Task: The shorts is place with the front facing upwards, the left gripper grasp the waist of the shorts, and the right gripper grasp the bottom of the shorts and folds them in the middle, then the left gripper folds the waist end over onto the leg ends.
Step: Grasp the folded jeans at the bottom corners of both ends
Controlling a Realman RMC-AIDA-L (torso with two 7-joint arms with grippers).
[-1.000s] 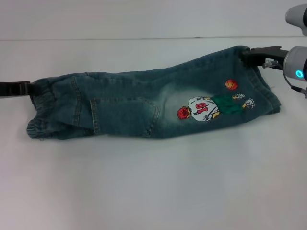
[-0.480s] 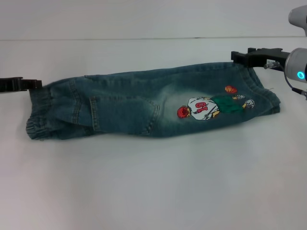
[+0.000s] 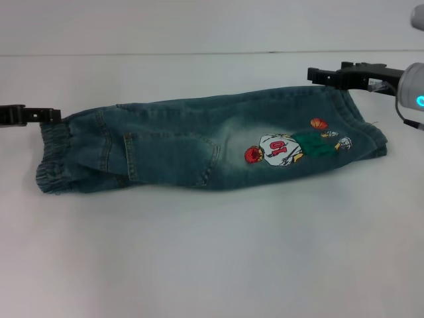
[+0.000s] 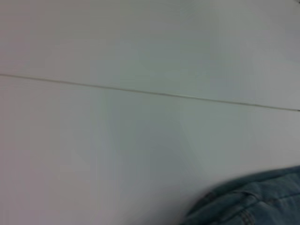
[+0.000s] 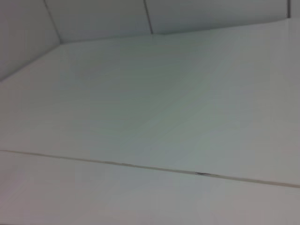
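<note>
Denim shorts (image 3: pixel 205 142) lie folded lengthwise on white desk (image 3: pixel 212 252), waist (image 3: pixel 56 149) toward robot's left, leg ends (image 3: pixel 368 132) toward right, cartoon print (image 3: pixel 288 147) up. Left pincer (image 3: pixel 50 115) at waist's far corner, apart or barely touching; open, not gripping. Right pincer (image 3: pixel 317 73) above far hem corner, holding nothing; open. Risk: left pincer catching one layer only, so lengthwise fold springs open during waist-over-legs fold. No containers.

Left wrist view: bare desk, denim corner only.

Right wrist view: desk, wall only.
</note>
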